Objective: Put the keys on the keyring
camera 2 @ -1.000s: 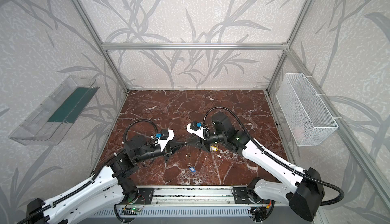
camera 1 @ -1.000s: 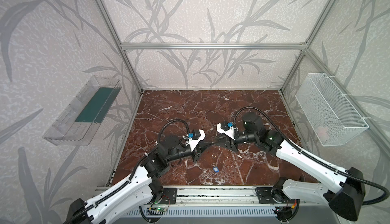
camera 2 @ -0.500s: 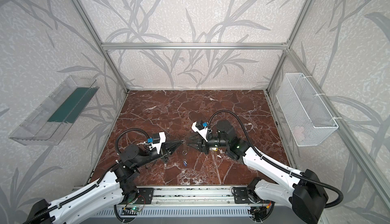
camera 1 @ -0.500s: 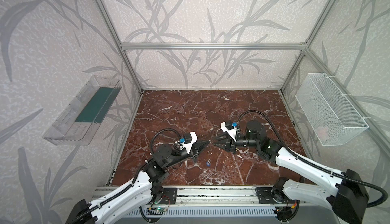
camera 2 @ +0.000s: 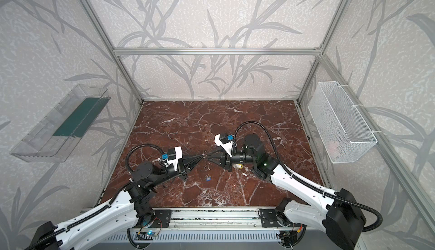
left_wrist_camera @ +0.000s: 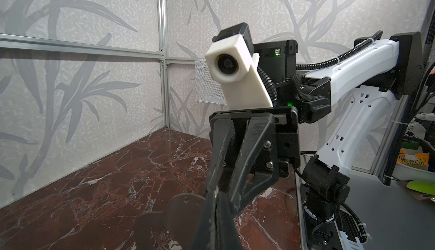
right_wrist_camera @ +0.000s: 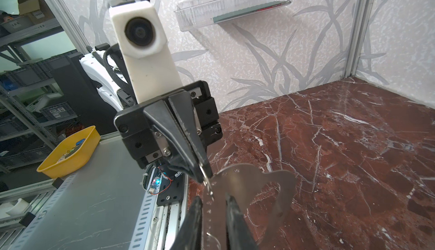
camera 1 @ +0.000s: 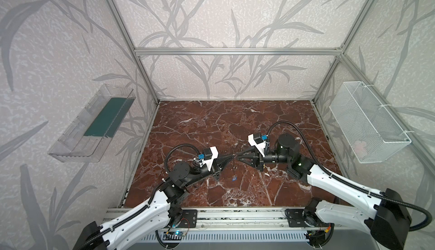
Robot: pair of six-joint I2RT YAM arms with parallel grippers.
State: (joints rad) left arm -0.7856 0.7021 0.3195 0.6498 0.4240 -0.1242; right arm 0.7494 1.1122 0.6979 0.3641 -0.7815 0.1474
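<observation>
- We see the left gripper holding the keyring (right_wrist_camera: 237, 178), a thin wire ring. The right gripper is open and holds nothing, and the ring is aloft above the table.
- The left gripper (right_wrist_camera: 203, 174) is closed tight, its tips pinching the thin wire loop (right_wrist_camera: 208, 183) of the keyring.
- In both top views the two grippers meet tip to tip over the front middle of the table.
- The small blue-headed key (camera 2: 208, 178) hangs below the left gripper's tips. The small yellow-headed key (camera 2: 238, 165) lies on the table beneath the right arm's wrist.
- The table (camera 1: 223, 124) is red-brown and marble-patterned, with white veins.
- Around it we see pale wallpaper with grey leaf shapes (camera 1: 211, 13) and an aluminium frame (camera 1: 235, 51).
- A clear plastic tray (camera 1: 70, 150) holding a dark green sheet (camera 1: 106, 117) hangs on the left wall, and a white wire-mesh basket (camera 1: 367, 124) hangs on the right wall.
- Beyond the frame, in the right wrist view, a yellow bin (right_wrist_camera: 70, 152) sits on a grey metal surface.
</observation>
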